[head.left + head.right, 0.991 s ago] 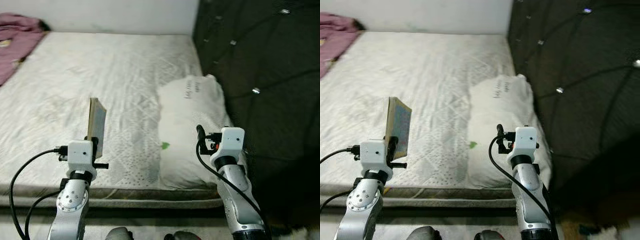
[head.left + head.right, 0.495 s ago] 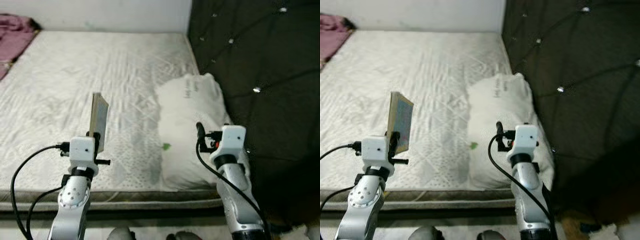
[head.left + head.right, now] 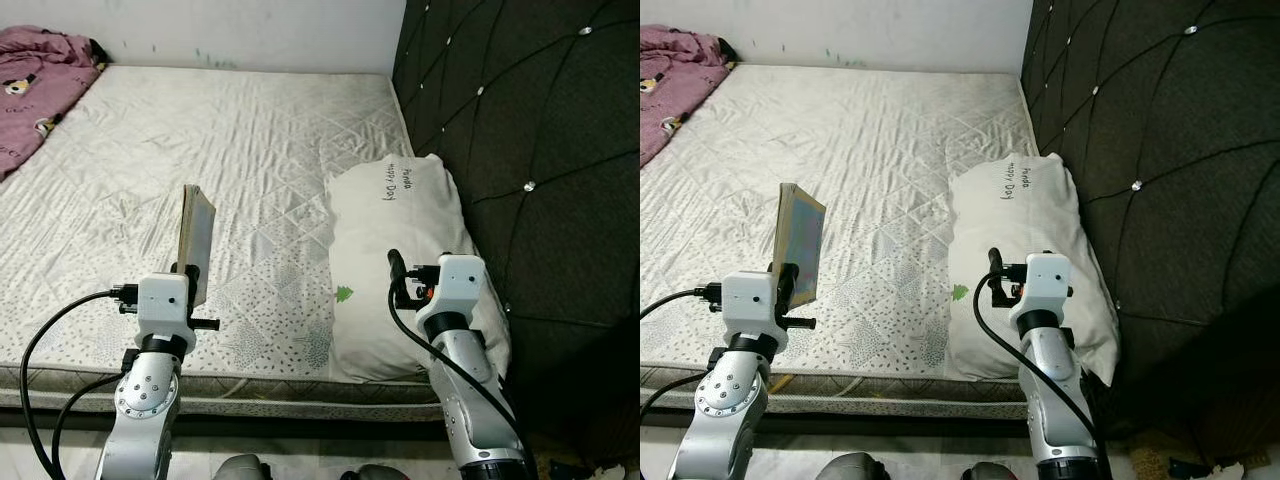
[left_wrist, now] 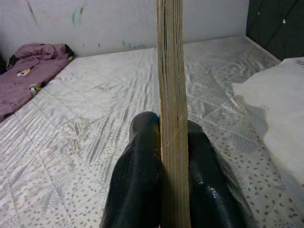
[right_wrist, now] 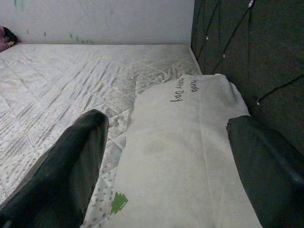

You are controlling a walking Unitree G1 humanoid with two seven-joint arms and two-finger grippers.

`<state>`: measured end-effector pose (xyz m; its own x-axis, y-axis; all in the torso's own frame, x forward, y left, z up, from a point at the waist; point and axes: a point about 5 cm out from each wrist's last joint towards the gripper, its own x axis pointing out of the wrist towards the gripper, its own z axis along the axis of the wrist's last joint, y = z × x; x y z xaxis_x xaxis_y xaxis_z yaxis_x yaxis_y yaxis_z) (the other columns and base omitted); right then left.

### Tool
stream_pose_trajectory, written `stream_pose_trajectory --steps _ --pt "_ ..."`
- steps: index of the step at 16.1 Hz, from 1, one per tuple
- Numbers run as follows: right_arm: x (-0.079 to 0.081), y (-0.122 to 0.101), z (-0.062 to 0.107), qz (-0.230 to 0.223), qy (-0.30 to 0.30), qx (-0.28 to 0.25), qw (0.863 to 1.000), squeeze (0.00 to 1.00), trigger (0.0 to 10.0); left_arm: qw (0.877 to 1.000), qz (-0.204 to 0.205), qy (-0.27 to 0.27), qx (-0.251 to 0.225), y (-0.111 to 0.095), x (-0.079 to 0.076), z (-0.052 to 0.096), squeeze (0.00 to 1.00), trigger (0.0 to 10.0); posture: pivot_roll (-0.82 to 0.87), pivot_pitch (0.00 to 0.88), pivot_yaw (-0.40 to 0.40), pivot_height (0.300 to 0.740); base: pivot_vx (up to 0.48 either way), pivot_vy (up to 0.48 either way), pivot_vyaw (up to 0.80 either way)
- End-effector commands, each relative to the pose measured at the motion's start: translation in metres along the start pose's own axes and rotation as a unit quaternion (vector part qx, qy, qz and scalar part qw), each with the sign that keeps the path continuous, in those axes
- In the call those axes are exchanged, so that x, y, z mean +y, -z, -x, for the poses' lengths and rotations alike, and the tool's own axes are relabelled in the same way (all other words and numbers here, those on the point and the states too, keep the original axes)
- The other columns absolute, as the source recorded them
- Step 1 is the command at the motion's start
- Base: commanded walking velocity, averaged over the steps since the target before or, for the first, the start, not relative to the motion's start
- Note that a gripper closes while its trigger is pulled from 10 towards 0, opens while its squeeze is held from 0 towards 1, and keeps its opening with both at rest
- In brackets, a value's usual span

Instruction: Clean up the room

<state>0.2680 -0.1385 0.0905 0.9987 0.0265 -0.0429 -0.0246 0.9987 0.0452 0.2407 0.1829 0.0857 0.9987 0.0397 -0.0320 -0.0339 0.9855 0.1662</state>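
Note:
My left gripper (image 3: pixel 192 272) is shut on a thin book (image 3: pixel 195 238), held upright and edge-on above the near edge of the bed; in the left wrist view both black fingers (image 4: pixel 137 180) press the book (image 4: pixel 171 95) from either side. My right gripper (image 3: pixel 397 268) stands open over the near end of a white pillow (image 3: pixel 400 250) with small writing and a green tree mark. In the right wrist view its fingers (image 5: pixel 71 166) spread wide above the pillow (image 5: pixel 190 156), with nothing between them.
A white quilted mattress (image 3: pixel 200 140) stretches ahead to a pale wall. A dark tufted headboard (image 3: pixel 520 130) rises on the right beside the pillow. A crumpled pink blanket (image 3: pixel 35 70) lies at the far left corner of the bed.
The picture has cleared, bringing the bed sharper in view. Both arms keep their poses, the book still held in the left gripper.

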Motion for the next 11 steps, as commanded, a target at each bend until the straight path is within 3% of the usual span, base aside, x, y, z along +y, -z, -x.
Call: stream_pose_trajectory --steps 1,11 --pt "0.0017 -0.0006 -0.0009 -0.002 -0.007 -0.001 1.0 0.0 10.0 1.0 -0.003 -0.004 -0.027 -0.011 0.0012 -0.0026 0.0 10.0 0.04 0.041 0.009 0.74 0.0 0.0 0.0" --pt "0.0029 0.0 -0.0012 -0.002 -0.013 0.002 1.0 0.0 10.0 1.0 -0.002 -0.007 -0.025 -0.0106 0.0018 -0.0042 0.0 10.0 0.04 0.047 0.007 0.74 0.0 0.0 0.0"
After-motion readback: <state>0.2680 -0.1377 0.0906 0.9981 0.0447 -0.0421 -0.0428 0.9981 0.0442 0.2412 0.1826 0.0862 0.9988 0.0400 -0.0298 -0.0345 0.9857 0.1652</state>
